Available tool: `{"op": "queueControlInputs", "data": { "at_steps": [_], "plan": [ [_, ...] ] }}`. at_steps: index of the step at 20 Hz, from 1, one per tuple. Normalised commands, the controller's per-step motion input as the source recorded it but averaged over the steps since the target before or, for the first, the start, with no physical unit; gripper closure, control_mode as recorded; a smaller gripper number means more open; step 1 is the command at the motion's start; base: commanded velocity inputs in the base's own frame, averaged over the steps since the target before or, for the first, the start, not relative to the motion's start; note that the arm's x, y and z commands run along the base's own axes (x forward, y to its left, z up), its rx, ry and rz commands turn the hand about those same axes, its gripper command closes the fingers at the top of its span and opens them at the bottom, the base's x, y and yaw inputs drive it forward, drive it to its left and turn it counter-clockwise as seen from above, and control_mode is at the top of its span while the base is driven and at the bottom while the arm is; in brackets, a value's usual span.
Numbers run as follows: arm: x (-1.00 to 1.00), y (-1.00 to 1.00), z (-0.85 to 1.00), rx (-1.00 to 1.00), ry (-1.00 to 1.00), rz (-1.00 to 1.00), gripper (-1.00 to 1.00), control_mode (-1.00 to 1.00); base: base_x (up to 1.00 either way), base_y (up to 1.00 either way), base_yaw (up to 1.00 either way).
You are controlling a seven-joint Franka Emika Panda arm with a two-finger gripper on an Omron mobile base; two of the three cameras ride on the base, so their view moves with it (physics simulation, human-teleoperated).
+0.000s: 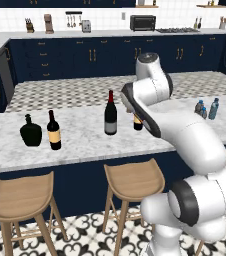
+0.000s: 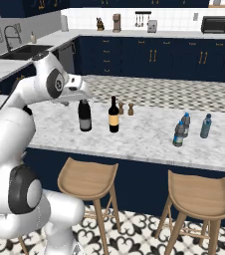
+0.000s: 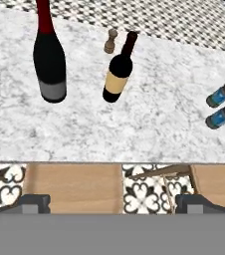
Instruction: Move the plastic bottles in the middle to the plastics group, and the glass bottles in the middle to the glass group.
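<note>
A: Where are the middle bottles?

B: Grey-label bottle (image 3: 50,60) stands upper left of the hand view, yellow-label bottle (image 3: 118,74) just right of it at top centre. Both upright on the counter (image 3: 134,129), apart from each other. Small pepper mill (image 3: 110,41) behind them, between the two.

A: Plastics?

B: Three blue bottles right of centre in the right base view: bottle A (image 2: 179,134) and bottle B (image 2: 185,124) close together, bottle C (image 2: 206,126) a bit off to the right. Can't tell from here which one counts as "middle".

A: Glass group?

B: Flask (image 1: 31,131) and tan-label bottle (image 1: 54,131), side by side at left of the left base view, well apart from the middle pair.

A: Gripper?

B: Gripper (image 3: 112,204) has jaws spread wide, nothing between them. It's hanging over the stool side of the counter edge, short of every bottle.

A: Plan?

B: My call: take the grey-label one first, since it's nearest the glass group. Approach level, clamp the body below the shoulder, not the neck. Lift straight before traversing. Watch the mill and the yellow-label neighbour on the way in, since tall bottles tip easily.
</note>
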Motion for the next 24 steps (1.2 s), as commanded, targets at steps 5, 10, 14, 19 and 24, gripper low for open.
{"op": "queueControlInputs", "data": {
  "at_steps": [5,10,14,19,24],
  "plan": [
    [0.0,0.1,-0.55,0.4,-0.14,0.1,-1.0,-1.0,0.0,0.0,0.0],
    [0.0,0.66,-0.24,-0.01,-0.02,0.18,-1.0,-1.0,0.0,0.0,0.0],
    [0.29,0.46,-0.03,-0.07,0.0,0.02,-1.0,-1.0,0.0,0.0,0.0],
    [0.88,0.28,0.0,-0.04,-0.01,0.0,-1.0,-1.0,0.0,0.0,0.0],
    [0.9,-0.01,0.0,0.0,-0.12,0.06,-1.0,-1.0,0.0,0.0,0.0]
  ]
}}
